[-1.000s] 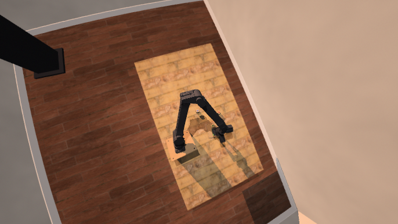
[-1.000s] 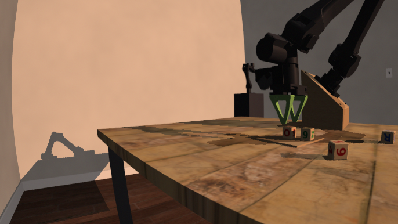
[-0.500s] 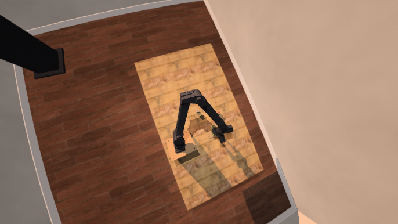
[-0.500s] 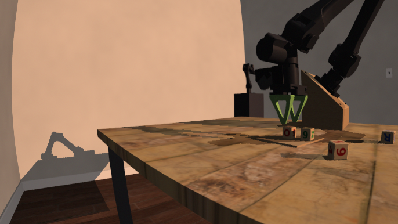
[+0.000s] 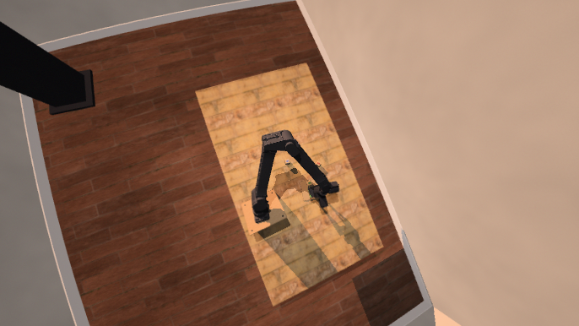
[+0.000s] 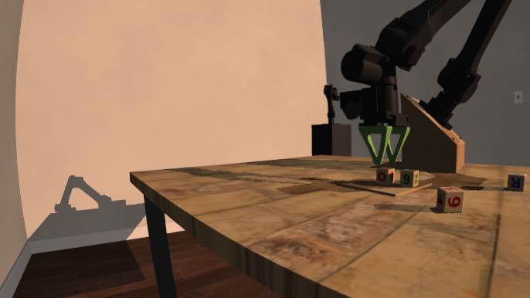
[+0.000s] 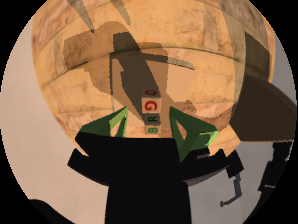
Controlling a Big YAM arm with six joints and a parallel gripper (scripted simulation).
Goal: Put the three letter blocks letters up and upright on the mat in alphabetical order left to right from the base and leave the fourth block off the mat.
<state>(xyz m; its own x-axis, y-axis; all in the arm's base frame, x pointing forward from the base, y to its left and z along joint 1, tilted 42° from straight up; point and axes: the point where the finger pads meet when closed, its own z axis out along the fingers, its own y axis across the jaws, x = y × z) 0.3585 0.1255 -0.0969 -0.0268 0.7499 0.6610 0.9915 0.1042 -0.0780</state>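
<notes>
My gripper [image 5: 311,190] [image 6: 385,163] [image 7: 148,110] has green fingers that stand apart, open and empty, above the blocks on the thin mat [image 6: 394,189] [image 7: 178,85]. A block with a red G [image 7: 150,105] and a block with a green 8 or B [image 7: 152,130] stand near each other on the mat, lined up between the fingertips in the wrist view. The exterior view shows this pair as a red-marked block [image 6: 383,177] and a green-marked block [image 6: 407,178]. A red-marked block [image 5: 318,163] [image 6: 450,200] and a blue-marked block [image 5: 287,161] [image 6: 516,182] stand off the mat; their top marks are unreadable.
The wooden base block [image 5: 276,225] [image 6: 433,143] carries the arm at one long side of the table [image 5: 262,114] [image 6: 309,228]. The red-marked block off the mat stands just beyond a mat corner; the blue-marked one is farther away. Arm shadows cross the mat and table.
</notes>
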